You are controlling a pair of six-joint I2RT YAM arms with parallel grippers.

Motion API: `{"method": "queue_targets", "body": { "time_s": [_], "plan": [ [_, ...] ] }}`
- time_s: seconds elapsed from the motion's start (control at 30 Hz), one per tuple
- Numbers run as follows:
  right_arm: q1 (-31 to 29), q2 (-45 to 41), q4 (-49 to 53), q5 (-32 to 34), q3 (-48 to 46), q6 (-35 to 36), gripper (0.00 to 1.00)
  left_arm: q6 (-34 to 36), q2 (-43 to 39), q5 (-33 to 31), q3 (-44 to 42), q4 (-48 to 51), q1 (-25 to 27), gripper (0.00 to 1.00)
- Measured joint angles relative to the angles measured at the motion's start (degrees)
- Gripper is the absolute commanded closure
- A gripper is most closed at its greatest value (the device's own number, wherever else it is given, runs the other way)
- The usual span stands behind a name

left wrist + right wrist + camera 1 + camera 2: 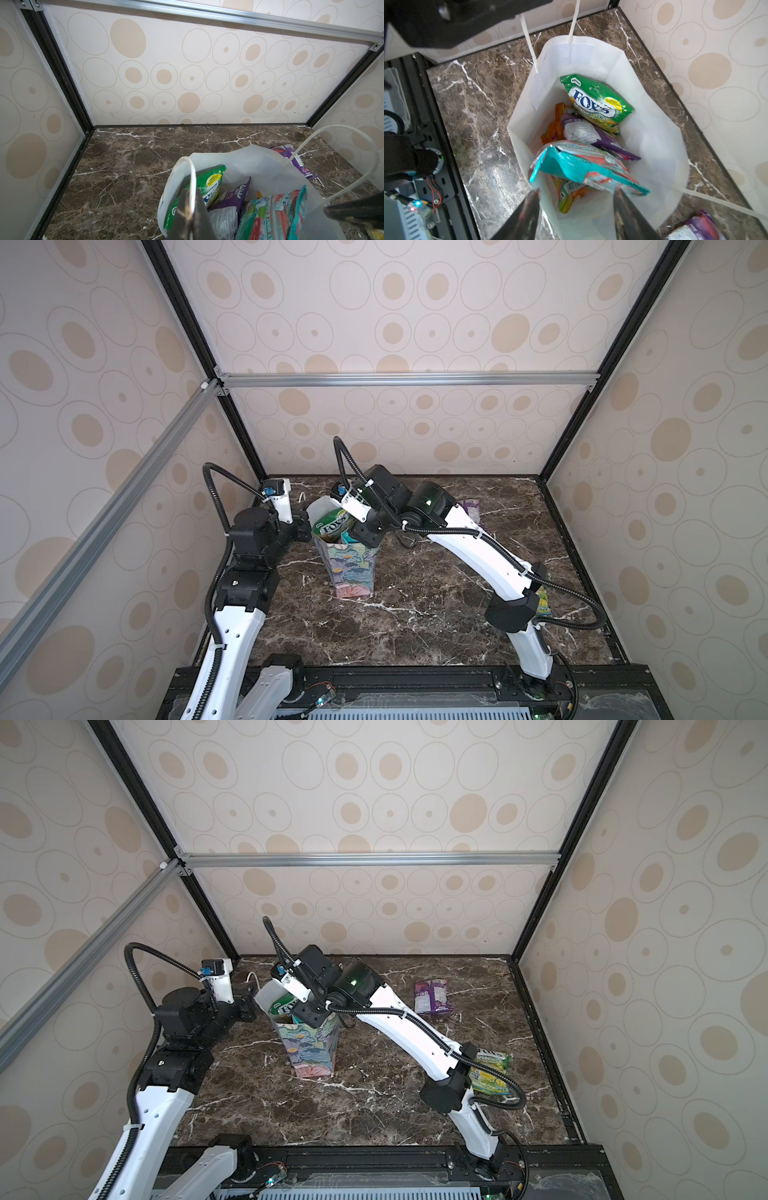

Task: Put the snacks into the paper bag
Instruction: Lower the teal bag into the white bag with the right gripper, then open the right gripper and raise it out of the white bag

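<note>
My left tool (187,209) is pressed together on a white cord handle of the paper bag (353,572), at the bag's left side in both top views. The handle (194,178) loops over the tool. My right tool (577,199) hangs over the bag's open mouth with its jaws apart, gripping nothing. The teal packet (581,166) lies just beyond its tips, and I cannot tell whether a tip touches it.

The bag stands upright on the left part of the desk (374,1115). Inside it I see at least 4 snacks:
- the teal packet, on top
- a purple packet (591,133), under the teal one
- a green FOX'S packet (596,104), leaning against a white inner wall
- an orange packet (554,126), lower down

Another 2 lie outside on the desk. A second purple packet (432,996) is towards the back right, and a yellow-green packet (490,1071) is on the right, partly hidden by my right arm.
</note>
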State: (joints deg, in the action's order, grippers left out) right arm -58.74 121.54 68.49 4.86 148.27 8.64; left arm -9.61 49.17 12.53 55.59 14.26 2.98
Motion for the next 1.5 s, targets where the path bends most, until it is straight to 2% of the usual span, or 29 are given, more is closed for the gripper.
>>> {"method": "queue_targets", "body": {
  "time_s": [0.27,0.7,0.77,0.87,0.97,1.07,1.3,1.5],
  "plan": [
    [0.0,-0.3,0.8,3.5,0.1,8.3,0.37,0.0,0.0,0.0,0.0,0.0,0.0,0.95],
    [0.0,5.9,0.4,6.3,1.4,18.8,0.34,0.0,0.0,0.0,0.0,0.0,0.0,0.95],
    [0.0,6.3,-0.4,6.0,1.4,19.9,0.45,0.0,0.0,0.0,0.0,0.0,0.0,0.95],
    [0.0,6.9,-0.7,5.4,1.5,20.7,0.68,0.0,0.0,-0.1,0.0,0.0,0.0,0.95],
    [0.1,7.5,-0.8,4.7,1.5,21.3,0.87,0.0,0.0,-0.2,0.0,0.0,0.0,0.95],
    [0.1,7.6,-0.8,3.8,1.5,21.3,0.99,0.0,0.0,-0.2,0.0,0.0,0.0,0.95],
    [0.3,7.6,-0.6,2.6,1.9,20.9,1.00,0.0,0.0,-0.2,-0.1,0.0,0.0,0.95],
    [0.5,6.0,-0.5,-1.1,2.4,18.2,1.00,0.0,0.0,-0.2,-0.1,0.0,0.0,0.95]
  ]
}}
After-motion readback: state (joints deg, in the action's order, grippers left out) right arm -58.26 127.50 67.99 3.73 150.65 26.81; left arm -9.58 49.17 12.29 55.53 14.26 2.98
